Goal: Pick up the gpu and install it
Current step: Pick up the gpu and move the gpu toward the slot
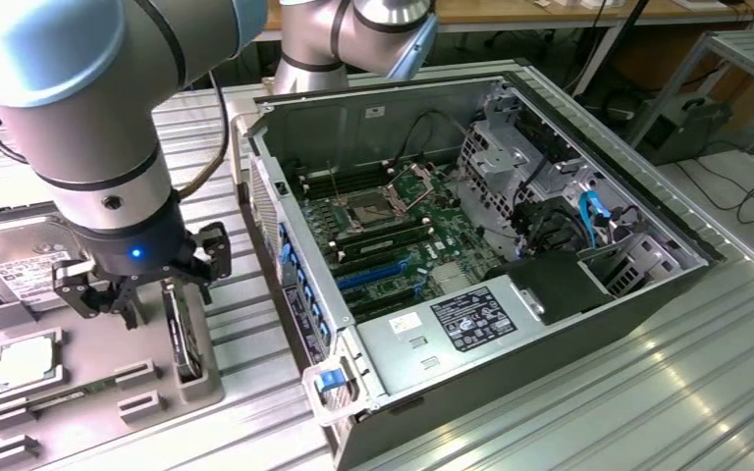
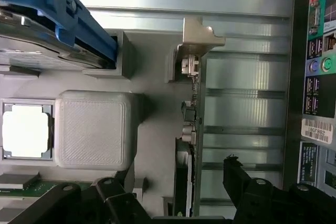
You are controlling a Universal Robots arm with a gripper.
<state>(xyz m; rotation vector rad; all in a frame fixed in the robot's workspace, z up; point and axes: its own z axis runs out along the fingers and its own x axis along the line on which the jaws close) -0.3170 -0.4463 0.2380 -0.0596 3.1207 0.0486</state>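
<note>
1. Counter (image 1: 691,392): ribbed metal, carries all items.
2. Computer case (image 1: 482,245): on its side, open, motherboard exposed.
3. Grey fixture tray (image 1: 102,343): beside the case, on the exterior view's left.
4. Gripper (image 1: 141,289): spread wide, holding nothing, low over the tray.
5. gpu (image 1: 188,336): on edge in a tray slot, directly below the gripper.

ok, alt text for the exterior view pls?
A robot arm's open gripper hangs just above the gpu, which stands on edge in a grey fixture at the exterior view's left. An open computer case lies at the exterior view's right, motherboard exposed. A hard drive rests on the same fixture.
</note>
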